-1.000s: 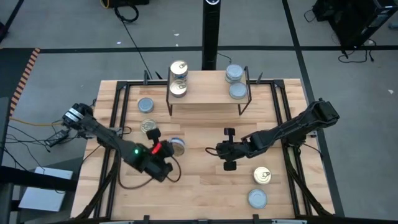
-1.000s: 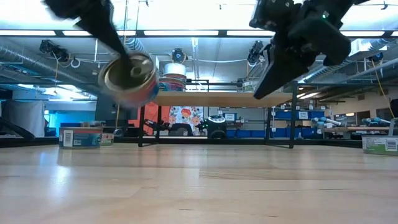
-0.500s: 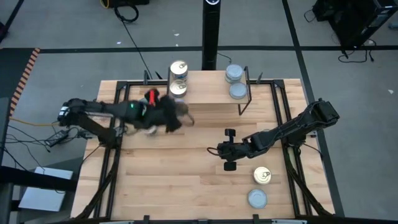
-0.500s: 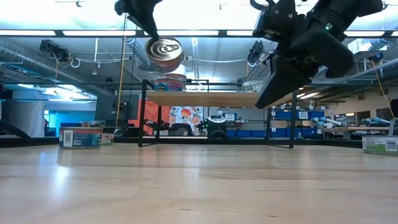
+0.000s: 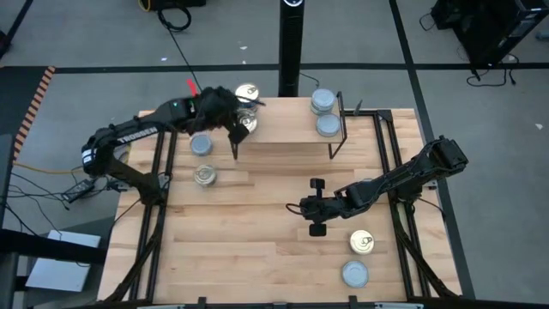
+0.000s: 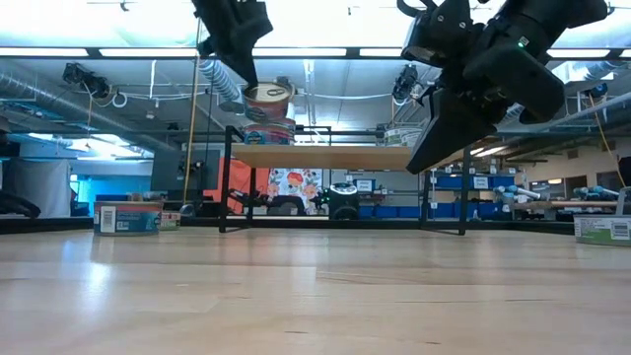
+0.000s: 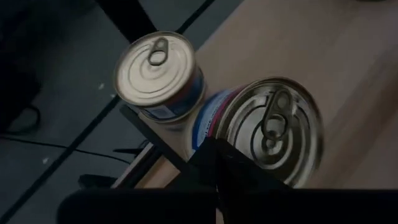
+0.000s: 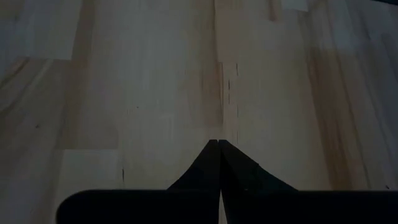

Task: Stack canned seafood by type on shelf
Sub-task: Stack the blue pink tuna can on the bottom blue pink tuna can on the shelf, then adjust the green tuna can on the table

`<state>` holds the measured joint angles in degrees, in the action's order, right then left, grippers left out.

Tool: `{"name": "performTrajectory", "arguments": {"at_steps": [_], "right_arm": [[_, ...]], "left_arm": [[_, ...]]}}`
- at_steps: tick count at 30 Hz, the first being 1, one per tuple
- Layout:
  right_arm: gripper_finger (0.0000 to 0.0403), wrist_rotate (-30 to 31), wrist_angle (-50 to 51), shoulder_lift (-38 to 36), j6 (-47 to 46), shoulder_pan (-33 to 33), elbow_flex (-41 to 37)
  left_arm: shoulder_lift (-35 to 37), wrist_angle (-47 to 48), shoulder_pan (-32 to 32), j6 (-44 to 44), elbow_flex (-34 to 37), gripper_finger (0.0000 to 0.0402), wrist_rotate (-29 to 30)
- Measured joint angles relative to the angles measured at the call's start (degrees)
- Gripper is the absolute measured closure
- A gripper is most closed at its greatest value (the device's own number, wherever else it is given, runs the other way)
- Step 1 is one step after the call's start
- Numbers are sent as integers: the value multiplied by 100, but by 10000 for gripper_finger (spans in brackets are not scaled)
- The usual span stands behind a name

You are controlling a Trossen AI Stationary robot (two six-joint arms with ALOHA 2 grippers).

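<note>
The shelf (image 5: pixel 287 133) stands at the table's far side. Its left end carries gold pull-tab tins (image 5: pixel 248 92) and its right end blue-grey tins (image 5: pixel 327 125). My left gripper (image 5: pixel 232 113) hovers over the shelf's left end, shut on a pull-tab tin (image 7: pixel 273 127). In the low view this tin (image 6: pixel 268 102) is tilted just above another tin (image 6: pixel 266 131) on the shelf (image 6: pixel 335 156). My right gripper (image 5: pixel 313 207) is shut and hangs above the middle of the table, touching nothing. My left gripper (image 7: pixel 214 144) meets the pull-tab tin at the rim (image 7: pixel 219 138) on the side nearest the wrist. The fingers (image 6: pixel 246 74) slant down onto it from above. My own fingers hide the exact pinch. The tin is tilted, its bottom not flat on the lower tin's top.
Loose tins lie on the table: a blue-grey one (image 5: pixel 202 144) and a gold one (image 5: pixel 204 176) at the left, a gold one (image 5: pixel 361 243) and a blue-grey one (image 5: pixel 355 274) near the right front. Black frame rails (image 5: pixel 159 163) run along both sides.
My left gripper has carried the tin from the near-left part of the table up and toward the far edge, over the shelf's left end. The tin hung tilted with its top facing sideways; it is now less tilted but still not level, above the shelf's tin.
</note>
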<state>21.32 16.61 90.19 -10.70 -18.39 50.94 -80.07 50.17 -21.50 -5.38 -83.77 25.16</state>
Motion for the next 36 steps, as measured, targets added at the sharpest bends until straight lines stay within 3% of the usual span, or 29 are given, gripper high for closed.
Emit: {"name": "performTrajectory", "arguments": {"at_steps": [5,15,26,36], "right_arm": [[394,0,-1,0,11,0,0],[394,0,-10,0,13,0,0],[394,0,-8,-2,20,0,2],[394,-44,-8,-2,-4,-1,4]], "left_arm": [[-55,-71,-417,95,0,401,-557],[-400,-611,-758,393,0,401,-578],[-398,-585,-819,537,0,401,-240],[-393,-704,-843,500,224,401,-355]]}}
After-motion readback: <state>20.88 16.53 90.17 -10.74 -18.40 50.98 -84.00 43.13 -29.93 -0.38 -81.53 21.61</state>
